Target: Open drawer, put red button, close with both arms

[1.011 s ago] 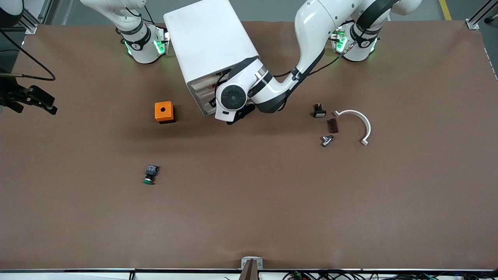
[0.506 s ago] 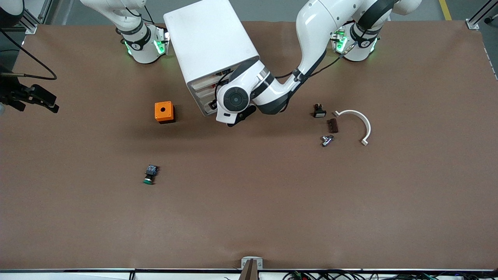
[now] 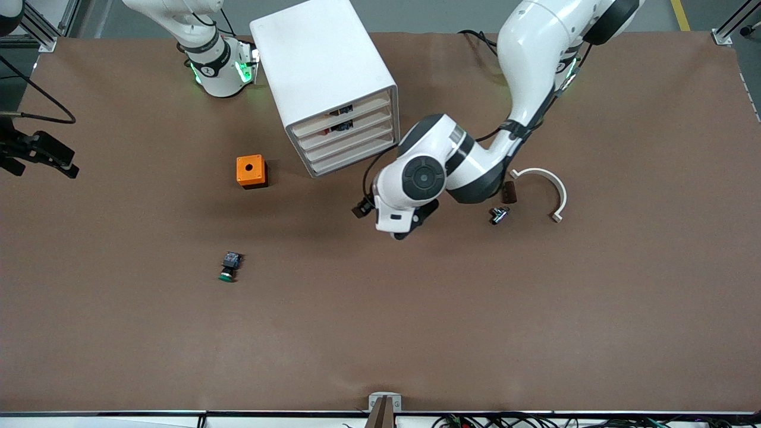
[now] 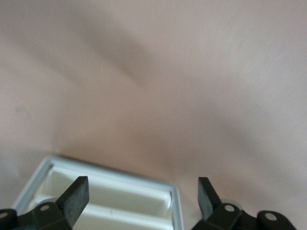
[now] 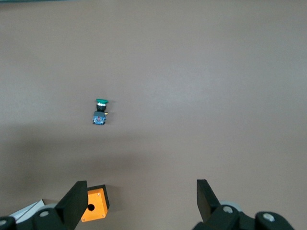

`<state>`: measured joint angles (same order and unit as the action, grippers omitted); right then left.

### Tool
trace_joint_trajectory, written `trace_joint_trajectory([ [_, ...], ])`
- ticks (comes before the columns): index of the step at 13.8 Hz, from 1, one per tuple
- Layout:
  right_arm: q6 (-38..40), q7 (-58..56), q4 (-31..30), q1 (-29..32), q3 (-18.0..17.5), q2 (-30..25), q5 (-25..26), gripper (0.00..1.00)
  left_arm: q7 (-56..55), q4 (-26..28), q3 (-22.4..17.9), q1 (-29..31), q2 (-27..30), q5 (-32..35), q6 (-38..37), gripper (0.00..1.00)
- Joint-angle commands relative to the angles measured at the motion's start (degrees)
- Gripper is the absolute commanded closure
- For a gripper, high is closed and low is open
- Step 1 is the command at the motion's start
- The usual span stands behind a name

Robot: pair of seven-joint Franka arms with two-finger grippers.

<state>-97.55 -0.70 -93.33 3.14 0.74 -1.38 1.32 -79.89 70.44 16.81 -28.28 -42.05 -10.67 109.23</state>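
So our left gripper [image 4: 139,201] is hanging over the table just in front of the cabinet [image 3: 324,77], jaws spread wide, nothing in them. The second drawer [image 3: 348,126] looks pushed in, something reddish showing in its slot. Right gripper [image 5: 136,201] waits up high, wide open too, over the orange box [image 5: 95,205] and green button [image 5: 100,111].

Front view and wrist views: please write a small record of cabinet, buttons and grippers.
cabinet: boxy white four-drawer cabinet, fronts look flush
second drawer: looks shut
red button: not clearly seen
green-capped button: on table, nearer the camera than orange box with a hole
left gripper: fingers open, empty, over table in front of drawers
right gripper: fingers open, empty, over table by orange box
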Motion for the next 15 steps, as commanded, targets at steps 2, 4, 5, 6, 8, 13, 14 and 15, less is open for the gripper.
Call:
trace_joint_trajectory([
  [2,1.6,-0.3,5.6,0.6,-0.5,4.3,-0.4,0.00,5.8,1.3,0.2,7.6,6.2,3.5,-0.2,0.00],
  [4,2.4,-0.2,5.1,0.5,-0.5,4.2,-0.3,0.00,12.4,1.4,0.2,12.9,7.9,3.5,-1.6,0.00],
  [5,3.1,-0.4,5.2,0.5,-0.5,4.2,-0.3,0.00,15.4,1.4,0.2,15.2,8.4,3.8,-2.4,0.00],
  [6,3.1,-0.6,5.2,0.6,-0.5,4.2,-0.3,0.00,18.8,1.4,0.2,17.0,9.2,4.3,-3.7,0.00],
  [8,3.1,-0.8,5.2,0.6,-0.5,4.0,-0.3,0.00,26.3,1.5,0.2,20.6,10.5,4.5,-8.7,0.00],
  [13,3.1,-0.5,5.2,0.6,-0.6,3.9,-0.5,0.00,39.7,1.8,0.2,27.2,13.2,5.2,-18.6,0.00],
  [14,3.2,-0.5,5.1,0.6,-0.5,3.9,-1.7,0.00,40.4,1.8,0.2,27.7,13.4,6.7,-18.7,0.00],
  [15,3.3,-0.7,5.0,0.7,-0.5,3.9,-2.8,0.00,40.6,1.8,0.2,27.9,13.6,8.0,-18.8,0.00],
])
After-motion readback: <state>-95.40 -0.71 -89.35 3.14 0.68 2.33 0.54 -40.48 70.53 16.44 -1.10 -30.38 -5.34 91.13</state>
